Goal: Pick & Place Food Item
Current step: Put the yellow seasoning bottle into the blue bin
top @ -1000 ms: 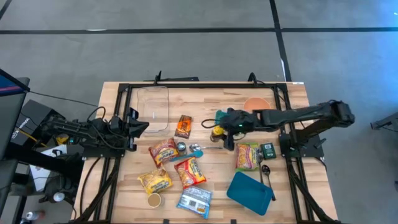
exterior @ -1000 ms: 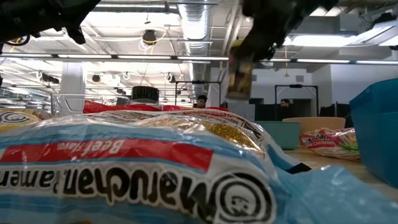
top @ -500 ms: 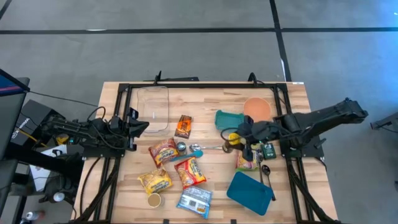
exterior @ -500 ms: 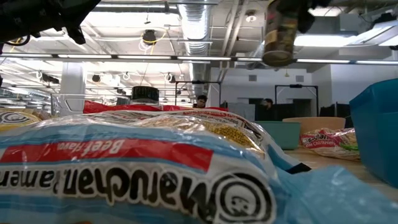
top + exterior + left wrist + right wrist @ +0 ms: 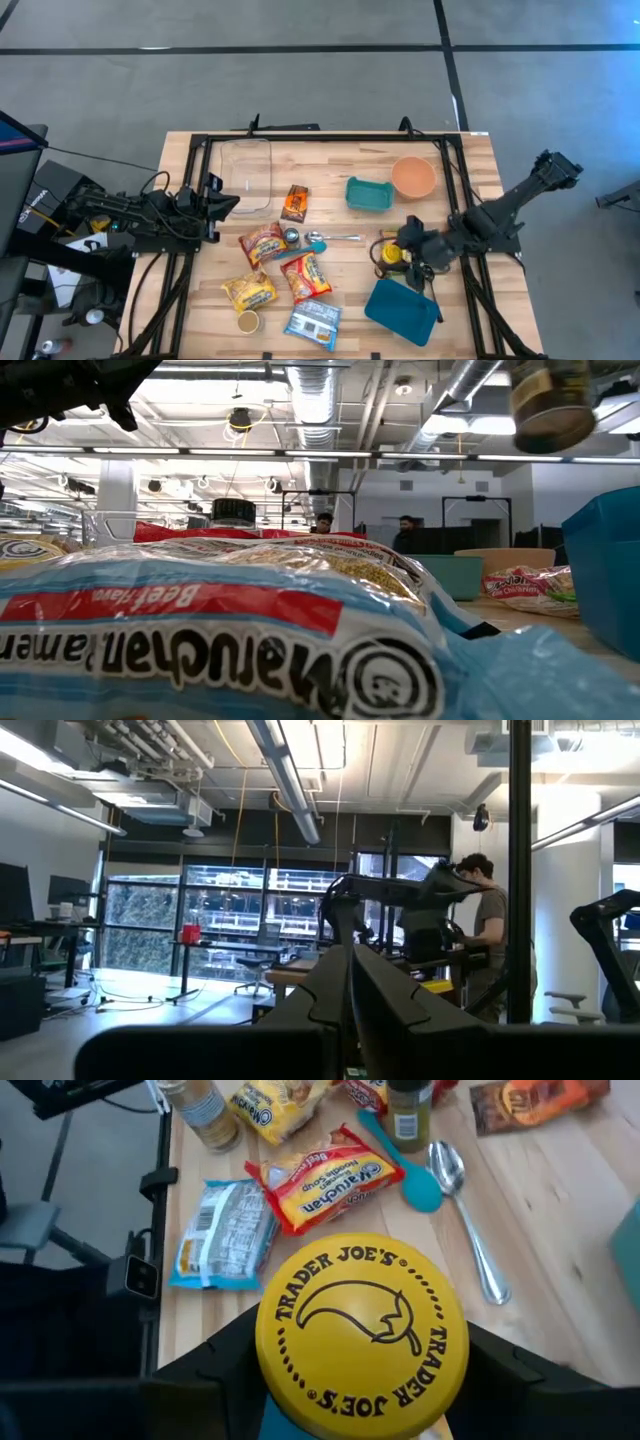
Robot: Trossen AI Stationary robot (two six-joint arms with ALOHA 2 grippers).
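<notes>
A small jar with a yellow "Trader Joe's" lid [image 5: 362, 1335] hangs in the air over the right part of the table, above a ramen packet and near the blue tray [image 5: 402, 310]. My right gripper [image 5: 395, 256] is shut on it. In the low view the jar [image 5: 553, 405] shows high at the right, its lower end in sight. My left gripper [image 5: 225, 205] waits at the table's left edge, raised, its fingers [image 5: 348, 1010] shut on nothing. My right gripper pinches the jar between its two fingers [image 5: 215, 1370], one on each side of the jar's body just under the yellow lid [image 5: 300, 1410]. The fingers come slanting down from the table's right side. The jar is lifted clear, lid up, slightly tilted.
On the wood lie several ramen and snack packets [image 5: 305, 277], a spoon [image 5: 335, 238], a teal spoon and two small bottles. Toward the far edge stand a teal container [image 5: 368, 194], an orange bowl [image 5: 413, 177] and a clear glass dish [image 5: 247, 172].
My right gripper has swung with the jar from beside the teal container toward the table's right and near edges and has rolled about its own line. The jar has stayed in the hold, clear of the table, and now hangs a little higher.
</notes>
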